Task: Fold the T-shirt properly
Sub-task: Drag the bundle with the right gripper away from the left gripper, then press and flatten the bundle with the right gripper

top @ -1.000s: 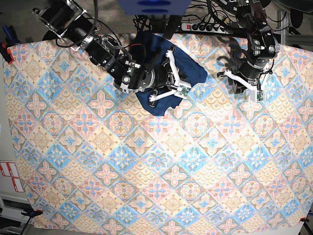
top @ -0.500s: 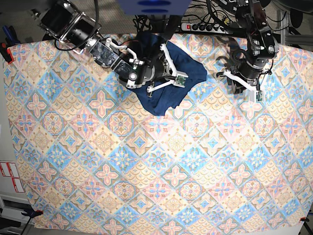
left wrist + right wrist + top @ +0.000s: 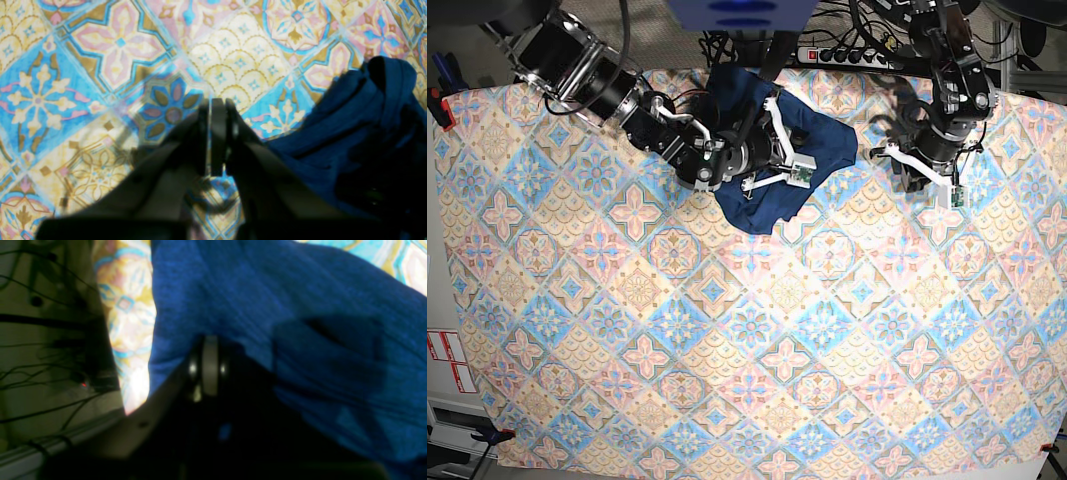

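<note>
right gripper shifted back | T-shirt dragged, rebunched

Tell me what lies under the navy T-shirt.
The T-shirt lies bunched on the patterned tablecloth. The right gripper sits over it; anything beneath the fabric is covered.

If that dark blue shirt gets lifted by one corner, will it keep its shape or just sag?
Most likely it sags: the T-shirt lies bunched in soft folds on the tablecloth, and the knit creases loosely in the right wrist view. It probably drags and wrinkles rather than slides if pushed. It looks light, with no stiff parts showing.
</note>
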Tool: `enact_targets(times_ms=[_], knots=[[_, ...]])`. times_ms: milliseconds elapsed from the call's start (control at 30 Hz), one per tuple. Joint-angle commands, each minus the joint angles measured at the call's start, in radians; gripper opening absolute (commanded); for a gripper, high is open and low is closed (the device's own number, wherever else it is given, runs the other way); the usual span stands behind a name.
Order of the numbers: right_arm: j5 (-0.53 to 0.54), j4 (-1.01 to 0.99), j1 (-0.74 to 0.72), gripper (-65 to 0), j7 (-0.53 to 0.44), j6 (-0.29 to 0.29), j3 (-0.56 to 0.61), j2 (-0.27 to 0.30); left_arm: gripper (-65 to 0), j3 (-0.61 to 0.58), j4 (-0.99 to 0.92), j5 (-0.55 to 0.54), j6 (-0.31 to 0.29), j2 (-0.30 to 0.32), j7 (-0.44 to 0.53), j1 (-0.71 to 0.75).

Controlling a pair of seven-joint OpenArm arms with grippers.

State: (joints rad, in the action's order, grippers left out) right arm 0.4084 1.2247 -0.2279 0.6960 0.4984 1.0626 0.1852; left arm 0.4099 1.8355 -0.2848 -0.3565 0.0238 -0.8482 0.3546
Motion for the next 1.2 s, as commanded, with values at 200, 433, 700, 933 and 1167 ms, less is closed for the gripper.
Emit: enact_targets(times_ms=[200, 433, 700, 933, 1167], knots=[[-0.076, -0.067, -0.029, -65.0, 0.006, -0.056, -0.187, 0.05, -65.0, 0.002, 0.016, -0.008, -0.003, 0.005, 0.017, 0.002], [-0.076, -0.067, -0.04, -65.0, 0.006, -0.056, -0.325, 0.127, -65.0, 0.002, 0.016, -0.008, -0.003, 0.005, 0.017, -0.001], [-0.073, -0.019, -0.054, -65.0, 0.023, -0.056, -0.37, 0.141, -65.0, 0.002, 0.016, -0.008, -0.003, 0.005, 0.017, -0.002], [-0.073, 0.134, -0.017, -65.0, 0.066, -0.056, -0.367, 0.115, -65.0, 0.002, 0.016, -0.008, -0.003, 0.005, 0.017, -0.002], [-0.073, 0.148, -0.017, -65.0, 0.066, -0.056, -0.362, 0.05, -65.0, 0.002, 0.016, -0.008, -0.003, 0.005, 0.017, -0.002]])
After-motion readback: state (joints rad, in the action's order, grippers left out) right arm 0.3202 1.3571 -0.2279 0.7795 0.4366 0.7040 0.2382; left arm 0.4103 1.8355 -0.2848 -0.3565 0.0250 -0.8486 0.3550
